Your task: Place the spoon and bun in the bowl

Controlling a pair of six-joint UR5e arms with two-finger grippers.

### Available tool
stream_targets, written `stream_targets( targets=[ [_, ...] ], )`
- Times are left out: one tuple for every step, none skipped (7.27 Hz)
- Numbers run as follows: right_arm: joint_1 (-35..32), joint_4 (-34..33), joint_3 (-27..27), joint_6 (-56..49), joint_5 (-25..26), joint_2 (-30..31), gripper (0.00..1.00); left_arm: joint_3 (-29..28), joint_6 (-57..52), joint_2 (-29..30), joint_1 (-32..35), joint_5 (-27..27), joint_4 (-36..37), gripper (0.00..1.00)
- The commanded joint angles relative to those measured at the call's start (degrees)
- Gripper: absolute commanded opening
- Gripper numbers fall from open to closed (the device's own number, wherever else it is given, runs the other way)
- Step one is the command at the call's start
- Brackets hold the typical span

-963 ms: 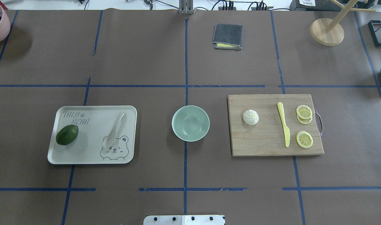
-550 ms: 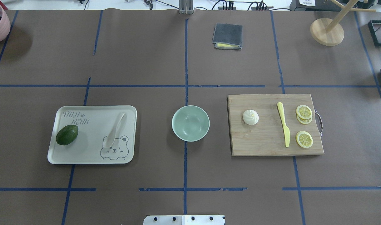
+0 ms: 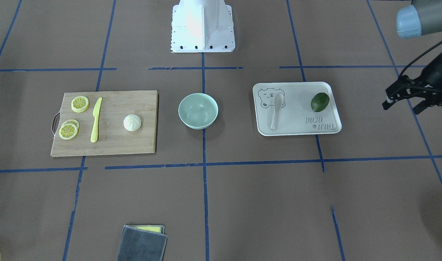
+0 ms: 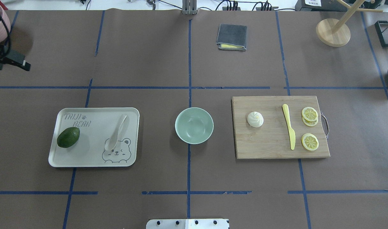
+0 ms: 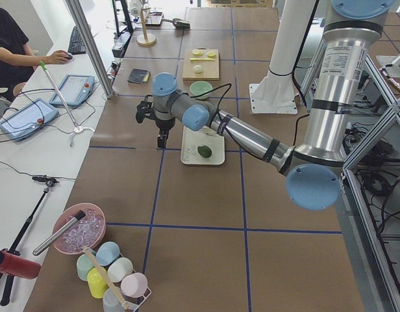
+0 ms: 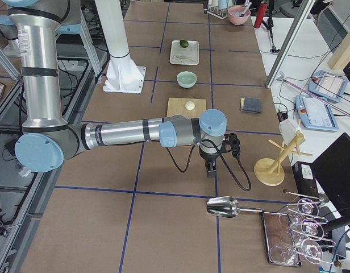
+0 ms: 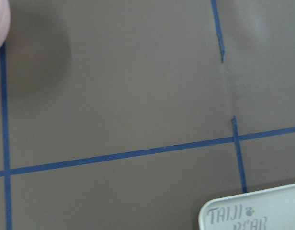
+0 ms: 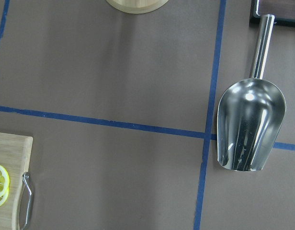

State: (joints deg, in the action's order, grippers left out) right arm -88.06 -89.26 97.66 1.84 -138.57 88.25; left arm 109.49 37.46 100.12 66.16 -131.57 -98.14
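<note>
Table: brown paper covering, blue tape grid.
Spoon (image 4: 116, 133): whitish, on tray (image 4: 86, 156), left of centre; handle points upper right, scoop lower left.
Left gripper (image 3: 401, 107): nearer arm, upper left in the overhead view; spoon lies down-right of it; fingers look parted and empty.
Right gripper (image 6: 211, 170): open.
Bun (image 4: 255, 119): white, pleated, upright on board (image 4: 267, 146).
Bowl (image 4: 194, 125): centre, empty.

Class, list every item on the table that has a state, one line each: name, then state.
bowl, upright, empty.
spoon, lying on the tray, untouched.
bun, upright on the cutting board, pleats up.
yellow knife, lying flat on the board.
lemon slices, cut; two overlapping, one apart.
avocado, whole, on the tray.
cloth, folded.
metal scoop, lying empty, hollow up.
</note>
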Motion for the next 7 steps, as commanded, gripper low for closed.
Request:
stream_targets(
  targets=[
    [0.9, 0.0, 0.3, 0.1, -1.3, -0.2, 1.00, 1.3, 16.6, 3.9, -12.0, 6.9, -1.7, 1.00],
    [2.3, 0.1, 1.0, 1.0, -1.3, -0.4, 1.00, 0.3, 22.9, 4.7, -17.6, 12.6, -4.4, 0.99],
    [3.6, 0.1, 1.7, 6.1, -1.3, -2.0, 1.00, -1.1, 25.8, 4.7, -20.8, 14.7, -7.1, 0.97],
    [6.0, 0.1, 4.1, 12.5, -1.1, -2.7, 1.00, -1.8, 26.9, 5.4, -24.1, 18.0, -7.3, 0.95],
    [7.5, 0.1, 5.3, 16.7, -1.1, -3.8, 1.00, -3.6, 28.2, 6.8, -26.1, 20.3, -7.3, 0.94],
    [10.2, 0.1, 7.0, 21.4, -1.0, -4.7, 1.00, -6.5, 29.2, 9.1, -29.4, 22.9, -7.3, 0.92],
    [11.5, 0.1, 7.5, 24.9, -0.9, -6.1, 1.00, -7.6, 29.2, 9.4, -30.9, 24.2, -7.3, 0.90]
  ],
)
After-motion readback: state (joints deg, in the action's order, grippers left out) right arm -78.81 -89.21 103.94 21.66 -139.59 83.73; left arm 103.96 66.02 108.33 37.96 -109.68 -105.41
